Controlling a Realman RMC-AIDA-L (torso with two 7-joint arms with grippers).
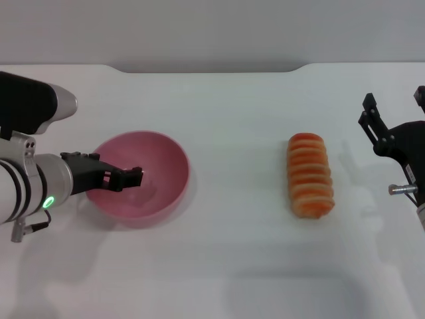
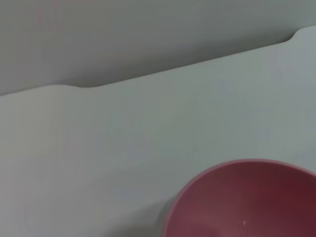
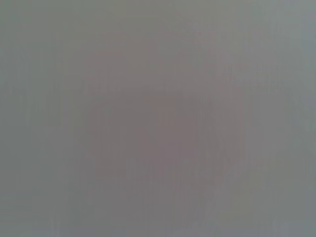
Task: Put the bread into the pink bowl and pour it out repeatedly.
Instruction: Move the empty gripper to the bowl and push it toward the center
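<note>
so the bread [image 1: 310, 175] is lying flat on the white table [image 1: 239, 266], stripes up, well over on the robot's right side and nowhere near the pink bowl [image 1: 169, 156]. the bowl sits upright on the left side with nothing in it, so my read is the loaf is out and waiting for its next trip in.

the left gripper [image 1: 126, 177] is at the bowl's near-left rim, with one finger reaching in over the inside. i can't tell for sure whether it's actually clamped on the wall. either way, makes sense as being there for a grip on the bowl. the left wrist view shows just a slice of the bowl's rim and bare table.

the right gripper [image 1: 392, 116] hangs off to the right of the bread, fingers spread apart and holding nothing, probably the one meant to fetch the loaf.
</note>
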